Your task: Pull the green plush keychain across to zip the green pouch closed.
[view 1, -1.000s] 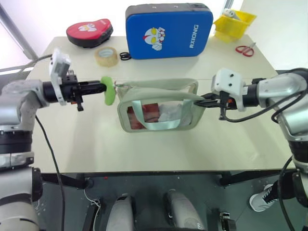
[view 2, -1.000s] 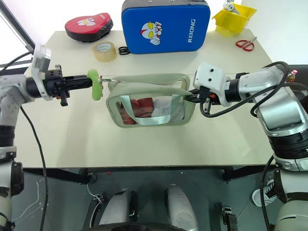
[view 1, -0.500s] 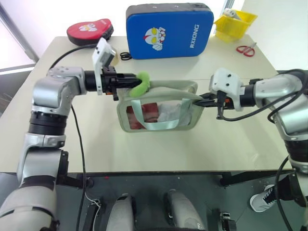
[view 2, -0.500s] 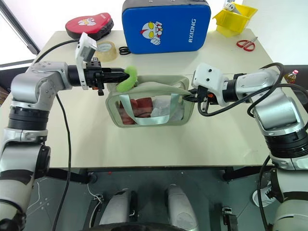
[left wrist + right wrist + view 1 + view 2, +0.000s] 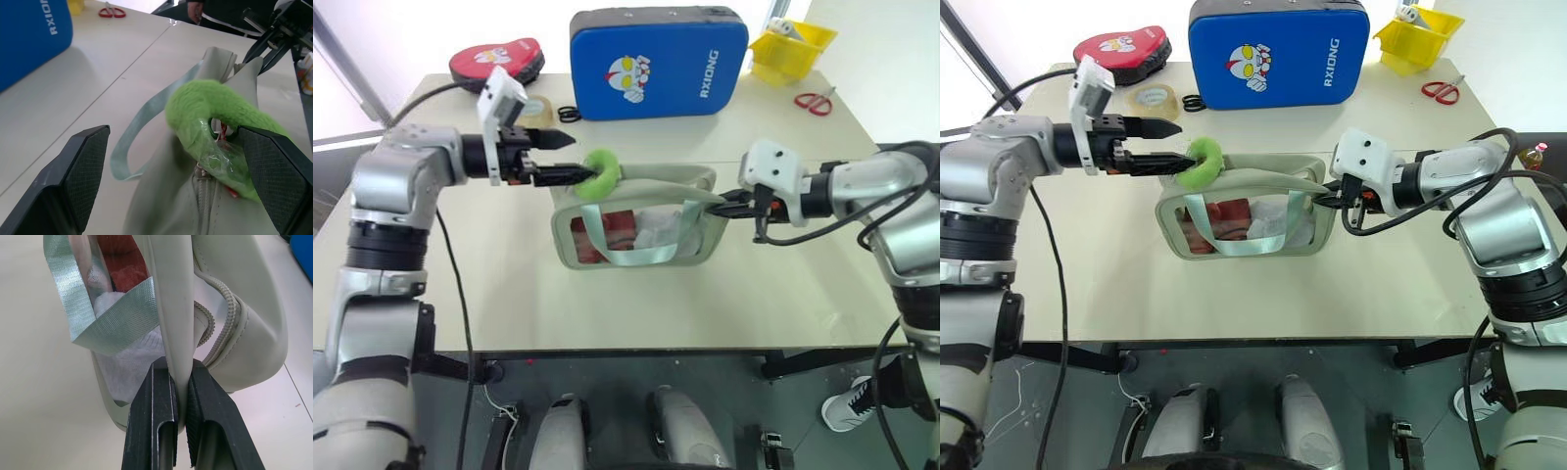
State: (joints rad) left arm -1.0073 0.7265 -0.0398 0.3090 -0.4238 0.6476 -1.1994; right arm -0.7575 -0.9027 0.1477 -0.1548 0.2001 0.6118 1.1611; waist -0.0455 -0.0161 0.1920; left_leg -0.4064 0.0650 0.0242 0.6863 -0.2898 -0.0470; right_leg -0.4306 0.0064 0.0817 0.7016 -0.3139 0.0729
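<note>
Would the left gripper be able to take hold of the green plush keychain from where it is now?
Probably yes. The left gripper stands open with the green plush keychain right at its fingertips, resting on the end of the green pouch, and nothing lies between them.

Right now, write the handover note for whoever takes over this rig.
Left gripper: open, fingers spread on either side of the green plush keychain, not gripping it.
Right gripper: shut on the green pouch, pinching its right end wall.
The pouch stands mid-table; the keychain rests on top of its left end.
Done: right-hand hold on the pouch is set.
Left: how far the zipper is closed cannot be told from here. Check the zipper, close the left gripper on the keychain, pull it across if still open.
</note>
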